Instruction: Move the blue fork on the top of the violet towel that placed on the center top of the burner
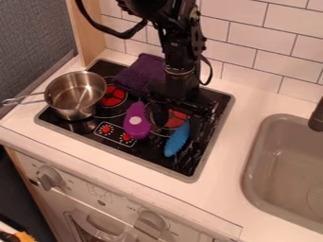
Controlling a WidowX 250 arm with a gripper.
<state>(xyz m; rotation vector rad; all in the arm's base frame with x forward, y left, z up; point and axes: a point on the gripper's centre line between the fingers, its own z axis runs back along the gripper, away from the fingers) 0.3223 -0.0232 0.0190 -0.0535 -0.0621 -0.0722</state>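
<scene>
Over the right part of the black stove top hangs my gripper point(181, 111), near the red burner there. Just below it in the camera view lies a blue, ridged object point(177, 140), which I take for the blue fork; its upper end is close to the gripper, and whether they touch is unclear. The violet towel point(140, 72) lies folded at the back centre of the stove, behind and left of the gripper, partly hidden by the arm.
A metal pot point(74, 97) stands on the stove's left side, its handle pointing left. A purple object with a pale round spot point(137, 124) lies between pot and blue object. The grey sink point(287, 165) is at the right, a tiled wall behind.
</scene>
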